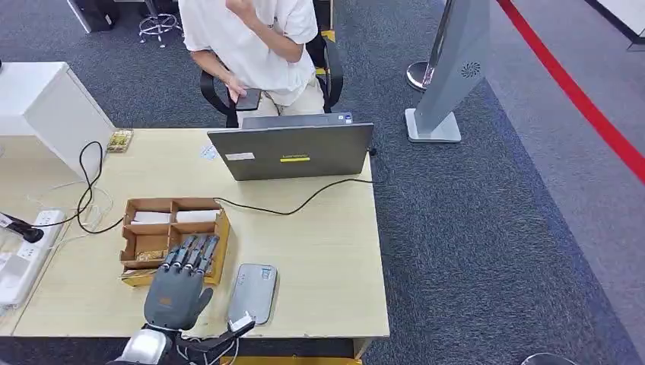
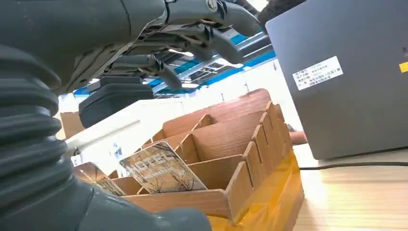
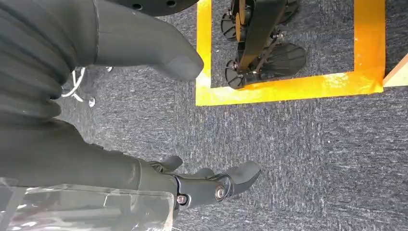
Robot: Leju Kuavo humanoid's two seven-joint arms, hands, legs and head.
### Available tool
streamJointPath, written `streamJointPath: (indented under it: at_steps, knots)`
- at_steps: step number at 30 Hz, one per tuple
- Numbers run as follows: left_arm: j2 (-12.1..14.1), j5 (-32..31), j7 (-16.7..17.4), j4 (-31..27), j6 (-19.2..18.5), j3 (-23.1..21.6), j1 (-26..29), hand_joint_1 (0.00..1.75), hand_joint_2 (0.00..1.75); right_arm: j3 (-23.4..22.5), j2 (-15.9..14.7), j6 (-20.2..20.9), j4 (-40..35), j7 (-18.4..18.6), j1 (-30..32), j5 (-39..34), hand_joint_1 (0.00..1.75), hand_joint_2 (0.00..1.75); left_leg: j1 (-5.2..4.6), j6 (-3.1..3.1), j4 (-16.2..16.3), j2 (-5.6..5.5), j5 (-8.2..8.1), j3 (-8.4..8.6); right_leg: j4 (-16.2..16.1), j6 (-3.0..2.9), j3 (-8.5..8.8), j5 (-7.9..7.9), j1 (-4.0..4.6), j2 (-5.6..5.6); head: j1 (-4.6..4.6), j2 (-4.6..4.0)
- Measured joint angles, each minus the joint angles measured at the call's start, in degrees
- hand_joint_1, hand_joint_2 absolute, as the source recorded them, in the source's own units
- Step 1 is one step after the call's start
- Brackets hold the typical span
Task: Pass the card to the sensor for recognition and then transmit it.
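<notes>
2 hands noted. Left hand (image 1: pixel 180 285) hovers over the near edge of the cardboard divider box (image 1: pixel 144 207) on the tabletop (image 1: pixel 327 251), fingers (image 2: pixel 211 41) spread, holding nothing. Card (image 2: pixel 161 168) stands tilted in a near compartment, just below those fingers. Grey sensor (image 1: pixel 253 291) lies flat just beside the box. Right hand (image 3: pixel 144 72) hangs over carpet, fingers loosely apart, empty. Laptop (image 1: pixel 293 152) stands beyond the box.

The left hand (image 1: pixel 179 283), low and left of centre in the head view, reaches forward palm down, fingers extended side by side and empty. The right hand (image 3: pixel 159 144) hangs with thumb and fingers apart, holding nothing.
</notes>
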Motion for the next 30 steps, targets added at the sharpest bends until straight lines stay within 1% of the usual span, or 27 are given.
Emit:
streamJointPath:
  at_steps: [11, 12, 13, 14, 15, 16, 17, 18, 21, 25, 30]
  knots:
    - [0.0, 0.0, -0.2, -1.7, 0.0, 0.4, 0.3, 0.0, 1.75, 0.0, 0.0, 0.0, 0.0, 0.0, 0.0, 0.0, 0.0, 1.75, 0.0, 0.0, 0.0, 0.0, 0.0, 0.0, 0.0, 0.0, 0.0, 0.0, 0.0, 0.0, 0.0, 0.0]
    - [0.0, 0.0, -0.1, -1.8, -0.1, 0.4, 0.4, 0.0, 1.75, 0.0, 0.0, 0.0, 0.0, 0.0, 0.0, 0.0, 0.0, 1.75, 0.0, 0.0, 0.0, 0.0, 0.0, 0.0, 0.0, 0.0, 0.0, 0.0, 0.0, 0.0, 0.0, 0.0]
    - [0.1, 0.0, 0.8, -1.9, -0.2, 0.4, 0.5, 0.0, 1.75, 0.0, 0.0, 0.0, 0.0, 0.0, 0.0, 0.0, 0.0, 1.75, 0.0, 0.0, 0.0, 0.0, 0.0, 0.0, 0.0, 0.0, 0.0, 0.0, 0.0, 0.0, 0.0, 0.0]
    - [0.7, 0.0, 3.4, -2.1, -0.6, 0.4, 0.3, 0.0, 1.75, 0.0, 0.0, 0.0, 0.0, 0.0, 0.0, 0.0, 0.0, 1.75, 0.0, 0.0, 0.0, 0.0, 0.0, 0.01, 0.0, 0.0, -0.01, 0.0, 0.0, 0.0, 0.02, 0.0]
    - [1.8, 0.0, 7.7, -2.3, -1.2, -0.1, -0.1, 0.0, 1.75, -0.1, 0.0, 0.0, 0.0, 0.0, 0.0, 0.0, 0.0, 1.75, 0.03, -0.01, 0.0, 0.01, 0.0, 0.01, 0.0, 0.0, -0.01, 0.0, 0.02, 0.02, 0.02, 0.0]
    - [3.5, 0.0, 12.8, -2.6, -2.1, -1.3, -0.8, 0.0, 1.75, -0.1, 0.0, 0.0, 0.0, 0.0, 0.0, 0.0, 0.0, 1.75, 0.01, -0.01, 0.0, 0.01, 0.0, 0.02, 0.0, -0.01, -0.01, 0.01, 0.02, 0.03, 0.09, 0.0]
    - [4.7, 0.0, 16.9, -2.9, -3.0, -2.3, -1.4, 0.0, 1.75, -0.2, 0.0, 0.0, 0.0, 0.1, 0.0, 0.0, 0.0, 1.75, 0.01, -0.01, 0.0, 0.02, 0.0, 0.03, 0.0, -0.01, -0.01, 0.01, 0.01, 0.03, 0.04, 0.0]
    - [6.0, 0.0, 18.5, -3.1, -3.6, -3.1, -1.8, 0.0, 1.75, -0.2, 0.0, 0.0, 0.0, 0.2, 0.0, 0.0, 0.0, 1.75, 0.01, -0.01, 0.0, 0.01, 0.01, 0.04, 0.0, -0.01, 0.0, 0.0, 0.01, 0.01, -0.07, 0.0]
    - [7.7, 0.0, 17.0, -4.0, -4.4, -3.3, -1.5, 0.0, 1.75, -0.5, 0.0, 0.0, 0.0, 0.3, 0.0, 0.0, 0.0, 1.75, 0.03, -0.03, 0.0, -0.01, 0.02, 0.03, 0.0, -0.02, 0.0, -0.01, 0.02, 0.01, 0.0, 0.0]
    - [8.4, 0.0, 15.4, -5.0, -4.8, -3.4, -1.3, 0.0, 1.75, -0.7, 0.0, 0.0, 0.0, 0.2, 0.0, 0.1, 0.0, 1.75, 0.0, -0.02, 0.0, 0.01, 0.01, 0.02, 0.0, -0.02, -0.01, -0.01, 0.01, 0.03, 0.02, 0.0]
    - [8.7, 0.0, 15.0, -5.4, -5.4, -3.4, -1.3, 0.0, 1.75, -0.8, 0.0, 0.0, 0.0, 0.1, 0.0, 0.2, 0.0, 1.75, -0.01, -0.01, 0.0, -0.02, 0.0, 0.01, 0.0, -0.01, 0.0, -0.01, 0.01, 0.01, 0.02, 0.0]
